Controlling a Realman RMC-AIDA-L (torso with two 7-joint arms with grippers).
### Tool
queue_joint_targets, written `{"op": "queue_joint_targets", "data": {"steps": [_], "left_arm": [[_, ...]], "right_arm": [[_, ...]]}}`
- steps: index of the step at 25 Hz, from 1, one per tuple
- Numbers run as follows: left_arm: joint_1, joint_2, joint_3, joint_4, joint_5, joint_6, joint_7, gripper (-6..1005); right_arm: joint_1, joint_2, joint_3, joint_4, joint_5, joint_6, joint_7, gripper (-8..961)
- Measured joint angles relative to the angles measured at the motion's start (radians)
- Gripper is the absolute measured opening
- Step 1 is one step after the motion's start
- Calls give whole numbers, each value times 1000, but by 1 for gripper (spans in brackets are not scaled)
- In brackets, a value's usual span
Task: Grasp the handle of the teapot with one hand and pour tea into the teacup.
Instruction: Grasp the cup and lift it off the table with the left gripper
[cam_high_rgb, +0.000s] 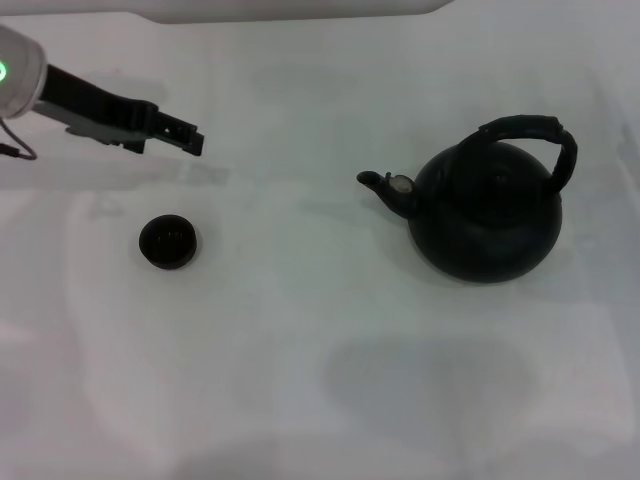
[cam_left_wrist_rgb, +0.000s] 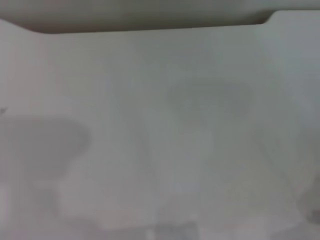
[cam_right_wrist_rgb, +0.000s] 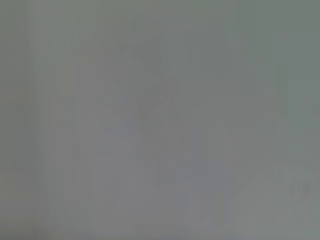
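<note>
In the head view, a big round black teapot sits upright on the white worktop, over on the right side. Its short spout points to the left and has a small silvery spot on it. A thick black handle curves up and over the top of the pot like a hoop. Nothing is touching the handle or the pot. A small round black teacup sits on the left side of the worktop, well apart from the teapot, and the spout points roughly toward the cup's side. The cup looks dark inside. The left gripper reaches in from the upper left corner on a dark arm with a light body that shows a green light. It hangs above the worktop, up behind the cup and not touching it. Its fingers hold nothing, but I cannot tell for sure if they are pressed together or spread. The right gripper does not show in this view. In the left wrist view, only the pale worktop shows, with soft grey shadows on it and a darker edge along one side. No fingers, cup or pot show there. In the right wrist view, there is only a plain grey, blurry surface, and no gripper or task thing can be made out.
</note>
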Motion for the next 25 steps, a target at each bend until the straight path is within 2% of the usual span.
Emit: {"op": "queue_joint_targets", "data": {"steps": [6,16,25], "left_arm": [[-36,-10,13,-38,58,9,-15,888],[-41,-25,71,-46,107,32,-29,888],[-46,-29,77,-46,136,32,-38,888]], "right_arm": [[5,0,1,2,0,10,0,849],[6,0,1,-1,0,23,0,846],[12,0,1,3,0,30,0,844]]}}
